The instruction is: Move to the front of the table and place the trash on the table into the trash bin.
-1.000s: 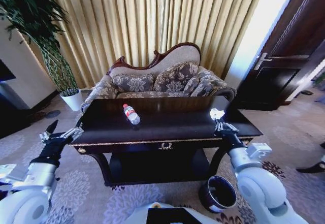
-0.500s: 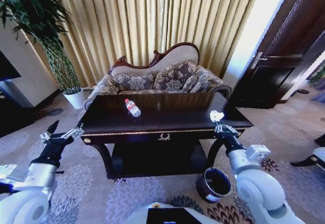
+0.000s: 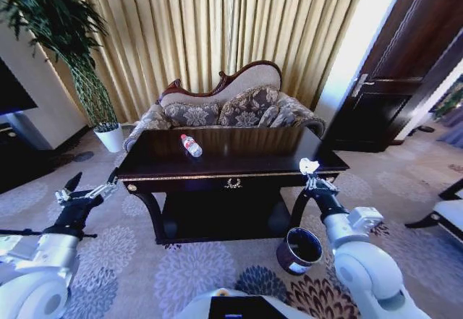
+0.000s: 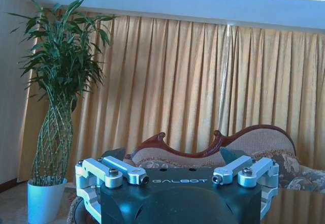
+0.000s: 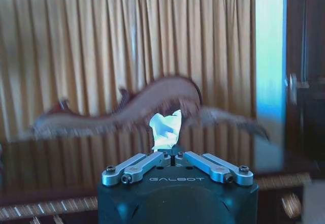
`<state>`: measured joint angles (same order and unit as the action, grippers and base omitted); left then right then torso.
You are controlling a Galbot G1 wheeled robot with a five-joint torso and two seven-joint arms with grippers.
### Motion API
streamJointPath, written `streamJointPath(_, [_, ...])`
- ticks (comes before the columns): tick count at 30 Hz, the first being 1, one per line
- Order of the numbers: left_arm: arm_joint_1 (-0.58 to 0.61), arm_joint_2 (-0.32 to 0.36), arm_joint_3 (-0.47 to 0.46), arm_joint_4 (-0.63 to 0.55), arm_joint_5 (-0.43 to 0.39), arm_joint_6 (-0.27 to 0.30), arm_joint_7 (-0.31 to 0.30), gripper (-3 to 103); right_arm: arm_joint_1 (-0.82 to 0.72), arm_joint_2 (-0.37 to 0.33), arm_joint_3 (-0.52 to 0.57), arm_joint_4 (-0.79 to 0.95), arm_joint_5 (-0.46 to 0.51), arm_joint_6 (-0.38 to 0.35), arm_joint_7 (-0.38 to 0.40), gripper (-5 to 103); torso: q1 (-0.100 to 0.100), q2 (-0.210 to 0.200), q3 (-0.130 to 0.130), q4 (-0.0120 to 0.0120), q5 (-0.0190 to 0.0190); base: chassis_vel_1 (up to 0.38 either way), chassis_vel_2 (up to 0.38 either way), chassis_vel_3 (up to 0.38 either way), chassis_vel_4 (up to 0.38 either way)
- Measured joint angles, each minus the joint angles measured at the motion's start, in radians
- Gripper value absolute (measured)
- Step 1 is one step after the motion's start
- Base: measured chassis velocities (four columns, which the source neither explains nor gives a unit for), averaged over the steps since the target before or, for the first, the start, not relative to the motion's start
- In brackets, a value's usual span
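Observation:
The dark glossy table (image 3: 166,169) with gold trim stands ahead of me, in front of a sofa. A clear plastic bottle (image 3: 191,145) with a red label lies on its left half. My right gripper (image 3: 314,180) hangs at the table's front right corner, shut on a white crumpled paper (image 3: 309,165); the right wrist view shows that paper (image 5: 166,129) pinched between the fingers (image 5: 152,159). The round dark trash bin (image 3: 299,250) stands on the carpet below and a little left of that gripper. My left gripper (image 3: 88,191) is open beside the table's left end, holding nothing.
A patterned sofa (image 3: 224,109) sits behind the table before gold curtains. A tall plant in a white pot (image 3: 110,138) stands at the back left. A dark door (image 3: 391,95) is on the right. Patterned carpet surrounds the table.
The whole picture has shifted: the table now sits farther off and the bin shows more fully, so the camera moved. The left gripper keeps its pose; the right has moved lower, still on the paper.

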<state>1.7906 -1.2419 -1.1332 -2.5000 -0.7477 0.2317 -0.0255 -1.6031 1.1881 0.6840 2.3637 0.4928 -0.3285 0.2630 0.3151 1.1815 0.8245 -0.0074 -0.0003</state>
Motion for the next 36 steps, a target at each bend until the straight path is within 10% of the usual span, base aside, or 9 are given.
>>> streamJointPath(20, [0.003,-0.011,0.004,0.000,-0.006,-0.002,0.001,100,0.249,0.023,-0.052,-1.014,-0.135,0.162,-0.032,0,0.001,-0.001,0.000,-0.0001,0.0003,0.000,0.000,0.000,0.000])
streamJointPath(36, [0.005,-0.011,-0.003,0.000,-0.005,-0.003,0.002,100,0.383,0.029,-0.069,-1.236,-0.257,0.269,-0.025,8,0.001,0.000,0.000,-0.0002,0.0003,0.000,0.000,0.000,0.000])
